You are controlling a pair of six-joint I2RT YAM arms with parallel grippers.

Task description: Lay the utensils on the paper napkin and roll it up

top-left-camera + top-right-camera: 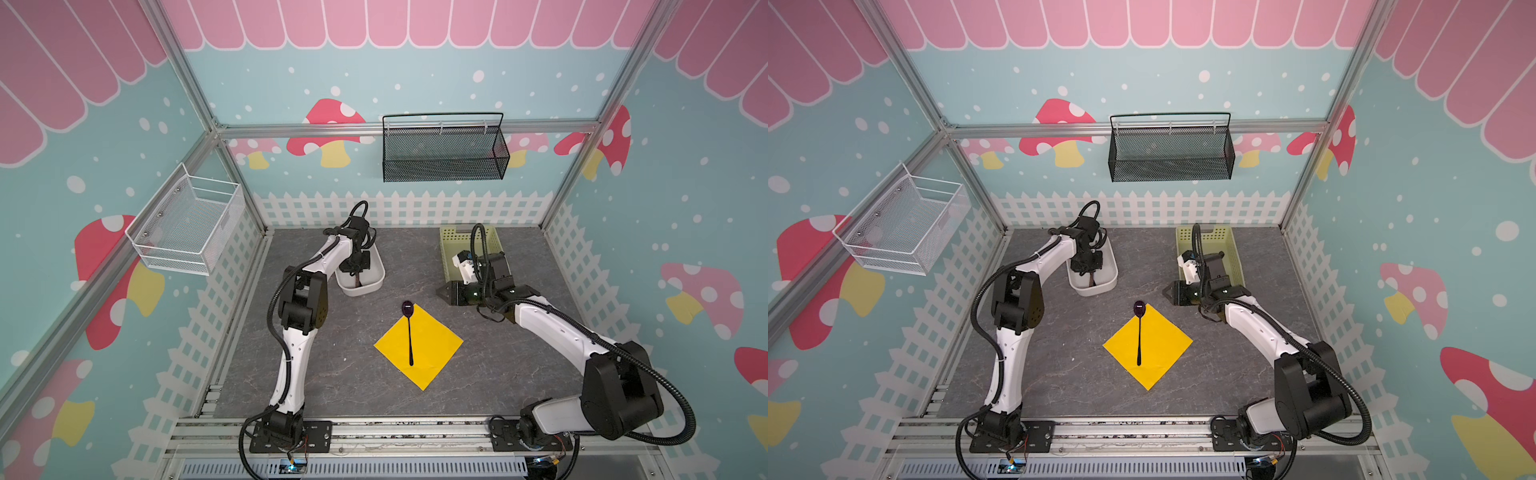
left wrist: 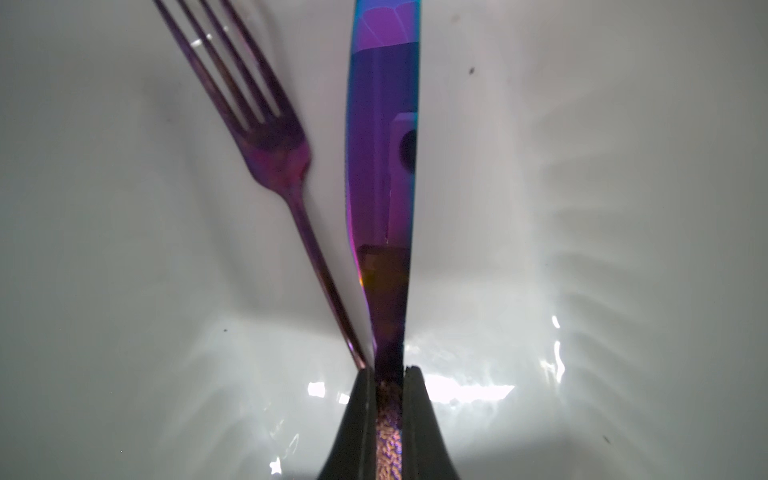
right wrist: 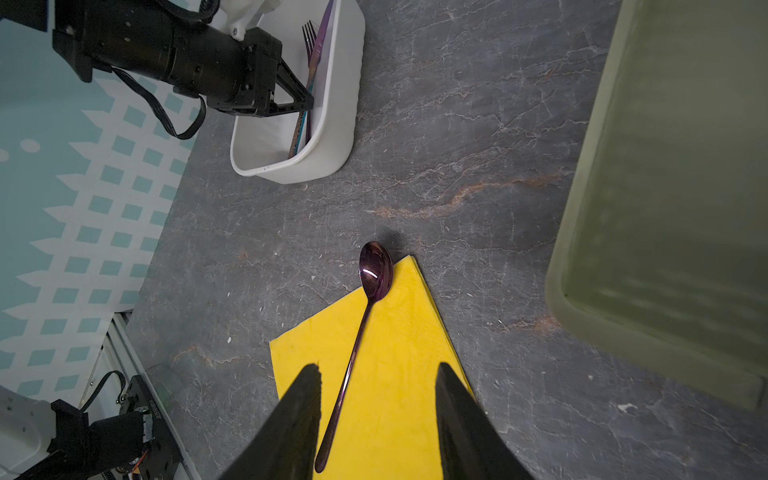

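Top views: the yellow napkin point(image 1: 434, 351) lies flat on the grey table point(image 1: 332, 374), set as a diamond. The spoon point(image 1: 409, 332) lies along its diagonal, with the bowl overhanging the far corner. The left gripper point(image 1: 357, 279) points down into the white tub point(image 1: 376, 286) at the left rear. The right gripper point(image 1: 443, 292) hovers beside the green basket point(image 1: 448, 249), apart from the napkin.

Left wrist view: the fingers point(image 2: 415, 399) are clenched on the handle of the knife point(image 2: 382, 166), which is inside the tub. The fork point(image 2: 270, 137) lies just beside the knife, and its handle runs up against one finger.

Right wrist view: the right fingers point(image 3: 453, 399) stand apart and hold nothing. The napkin and the spoon handle show between them. Knife and fork are both seen inside the tub, with the left gripper closed at their handles.
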